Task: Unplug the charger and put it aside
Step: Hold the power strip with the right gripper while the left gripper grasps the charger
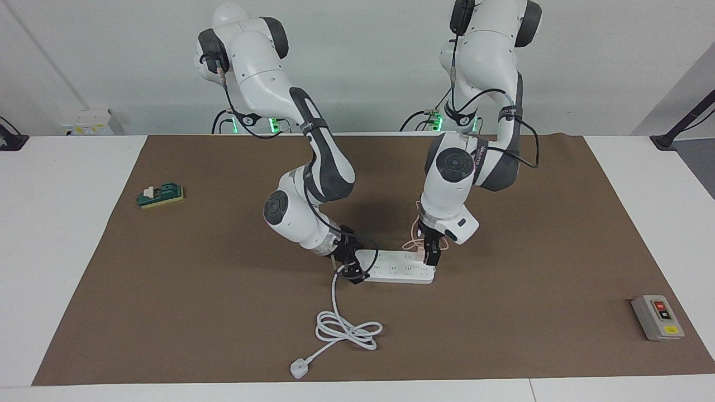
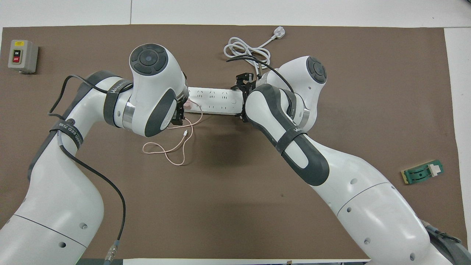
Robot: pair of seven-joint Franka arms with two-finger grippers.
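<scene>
The pale pink charger (image 1: 419, 255) is plugged into the white power strip (image 1: 396, 268) at the end toward the left arm. Only a sliver of it shows in the overhead view (image 2: 188, 104). Its thin pink cable (image 2: 173, 147) loops on the mat nearer to the robots. My left gripper (image 1: 431, 255) is open above the charger and hides most of it. My right gripper (image 1: 351, 268) straddles the strip's other end, where the thick cord leaves, with one finger on each long side of the strip (image 2: 215, 100).
The strip's white cord (image 1: 346, 329) coils farther from the robots and ends in a plug (image 1: 299, 369). A grey switch box (image 1: 657, 317) stands toward the left arm's end. A small green part (image 1: 161, 195) lies toward the right arm's end.
</scene>
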